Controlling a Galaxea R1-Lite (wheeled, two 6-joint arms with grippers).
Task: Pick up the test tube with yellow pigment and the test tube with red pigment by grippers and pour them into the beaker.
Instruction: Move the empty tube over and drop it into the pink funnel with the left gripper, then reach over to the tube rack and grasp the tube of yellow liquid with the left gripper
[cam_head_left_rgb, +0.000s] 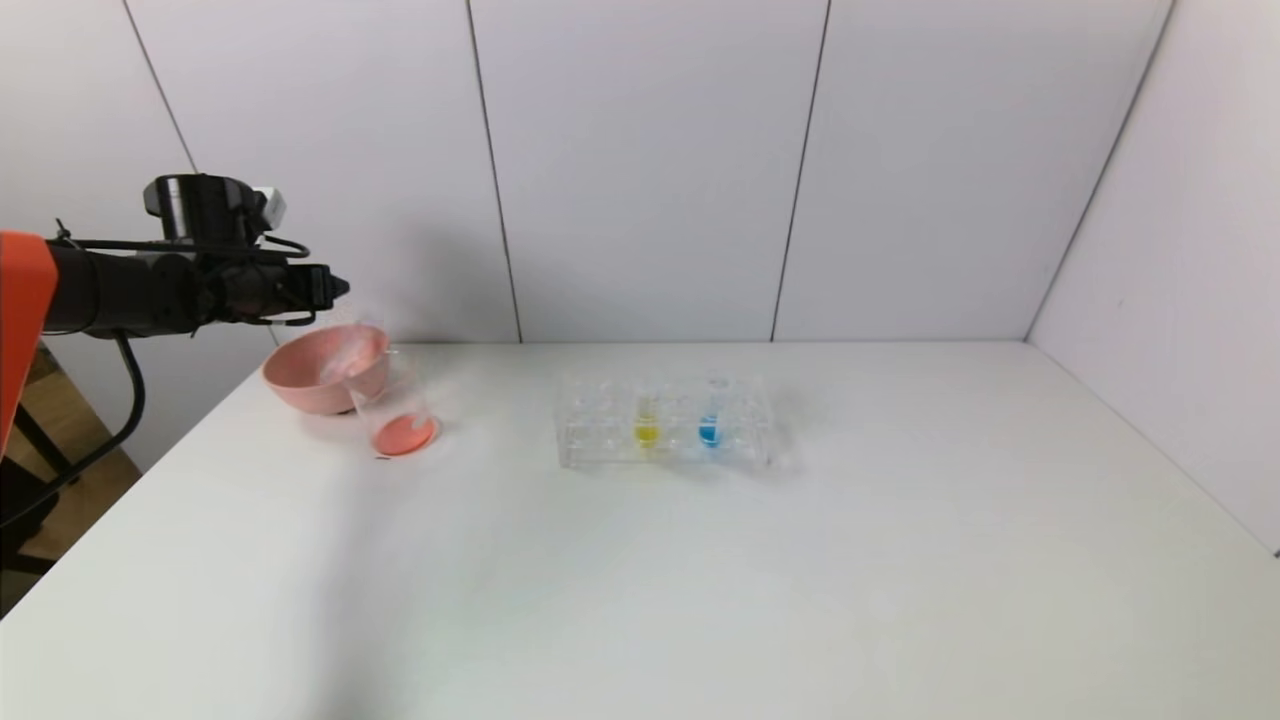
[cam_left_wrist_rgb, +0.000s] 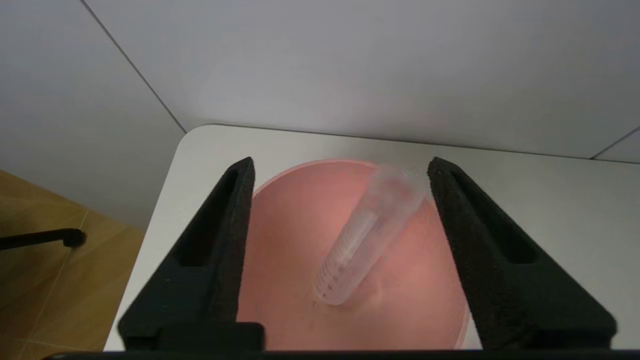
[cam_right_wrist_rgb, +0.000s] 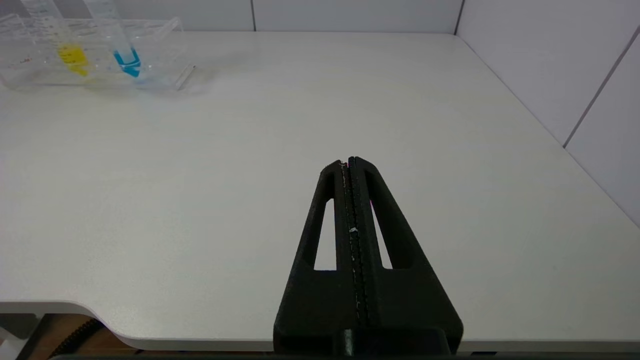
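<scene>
An empty clear tube (cam_left_wrist_rgb: 360, 240) lies tilted inside the pink bowl (cam_left_wrist_rgb: 295, 280), its round end down on the bowl's floor and its mouth up near the rim. My left fingers (cam_left_wrist_rgb: 225, 240) stand wide apart over the bowl, one on each side of that tube, touching nothing; the left gripper (cam_left_wrist_rgb: 340, 170) holds nothing.

The beaker (cam_head_left_rgb: 392, 410) stands on the table just beside the bowl, nearer me, with red-orange liquid covering its bottom. The yellow tube (cam_head_left_rgb: 646, 420) stands upright in the clear rack (cam_head_left_rgb: 600, 440) near the middle of the table, well apart from the beaker, with the blue tube (cam_head_left_rgb: 710, 420) beside it in the same rack. Whether the tube in the bowl is the red one, I cannot tell.

My right fingers (cam_right_wrist_rgb: 362, 210) are pressed flat together, clamped on nothing; the right gripper (cam_right_wrist_rgb: 348, 161) hangs low over the near right part of the table, far from the rack.

The table (cam_head_left_rgb: 900, 560) is white and smooth. Pale panelled walls (cam_head_left_rgb: 650, 150) close it in at the back and on the right; a wooden floor (cam_left_wrist_rgb: 40, 260) shows past its left edge.

My left arm (cam_head_left_rgb: 150, 285) reaches level from the left, above the bowl at the table's far left corner.
</scene>
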